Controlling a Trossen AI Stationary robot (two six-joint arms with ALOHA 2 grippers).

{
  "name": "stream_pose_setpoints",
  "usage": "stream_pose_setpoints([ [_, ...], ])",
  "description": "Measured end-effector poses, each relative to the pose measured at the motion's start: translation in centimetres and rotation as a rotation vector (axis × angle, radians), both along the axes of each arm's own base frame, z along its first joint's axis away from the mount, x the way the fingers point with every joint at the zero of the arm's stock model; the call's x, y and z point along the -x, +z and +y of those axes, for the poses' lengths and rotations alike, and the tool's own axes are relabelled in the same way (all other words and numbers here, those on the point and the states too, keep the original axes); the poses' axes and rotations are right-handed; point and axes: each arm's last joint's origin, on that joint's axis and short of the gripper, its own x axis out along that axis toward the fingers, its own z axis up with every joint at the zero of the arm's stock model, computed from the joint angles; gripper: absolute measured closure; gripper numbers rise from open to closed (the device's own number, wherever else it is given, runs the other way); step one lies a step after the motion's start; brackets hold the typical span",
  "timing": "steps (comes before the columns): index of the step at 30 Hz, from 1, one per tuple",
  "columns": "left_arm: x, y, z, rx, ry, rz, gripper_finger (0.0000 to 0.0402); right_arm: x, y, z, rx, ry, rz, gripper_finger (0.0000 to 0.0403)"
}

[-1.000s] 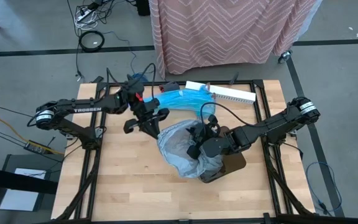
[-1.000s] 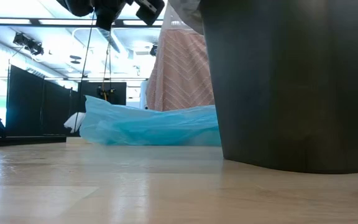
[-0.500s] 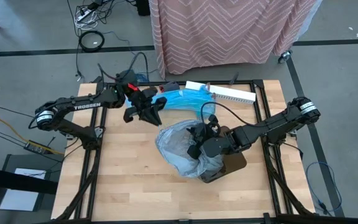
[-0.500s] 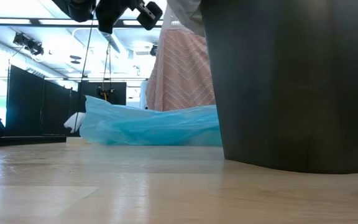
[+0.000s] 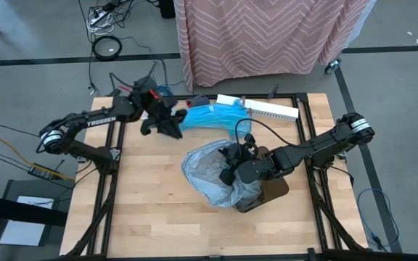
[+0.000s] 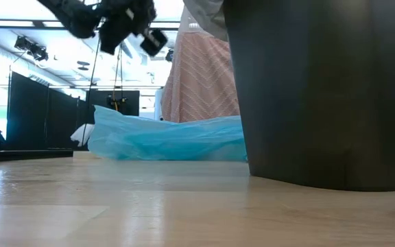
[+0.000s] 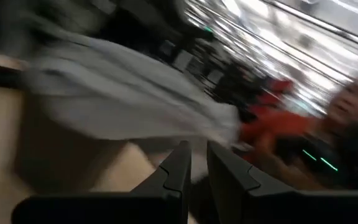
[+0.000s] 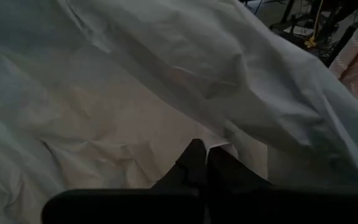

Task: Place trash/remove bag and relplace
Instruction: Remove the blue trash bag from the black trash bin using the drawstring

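The grey translucent bag (image 5: 210,172) lies crumpled over the dark bin (image 5: 271,190) at mid-table; its top also shows in the low view (image 6: 204,14) above the bin's wall (image 6: 321,89). My right gripper (image 5: 231,170) is shut on the bag's film. My left gripper (image 5: 164,125) hangs level above the table's far left part, beside the left end of a bright blue bag (image 5: 212,116). Its fingers (image 7: 180,163) stand a narrow gap apart with nothing seen between them. The trash is out of view. My right gripper pinches a wrinkle of the bag's film (image 8: 221,147) between its two shut fingers (image 8: 194,160), on the bag's upper side near the bin. It comes slanting down from the table's right. The film around the pinch is slack and wrinkled, resting over the bin.
The blue bag (image 6: 163,137) lies flat along the far edge. A white box (image 5: 267,109) sits behind it at the far right. Bare wood lies on the near and left parts of the table (image 5: 151,210). A pink patterned cloth (image 5: 267,36) hangs beyond the far edge.
My left gripper has swung away from the grey bag toward the table's far left, ending beside the blue bag's left end, and has rolled a little. The grey bag and my right gripper have stayed in place.
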Motion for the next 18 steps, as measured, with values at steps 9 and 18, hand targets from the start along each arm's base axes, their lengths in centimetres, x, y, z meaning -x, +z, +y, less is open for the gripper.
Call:
stream_pose_setpoints([
  [9,2.9,-3.1,2.8,0.034,0.214,0.032,0.0342,0.0,0.0,0.0,-0.005,0.001,0.001,0.0403],
  [18,4.3,-8.0,0.1,0.063,0.461,-0.054,0.0341,-0.1,-0.1,-0.2,-0.02,-0.009,-0.006,0.0403],
])
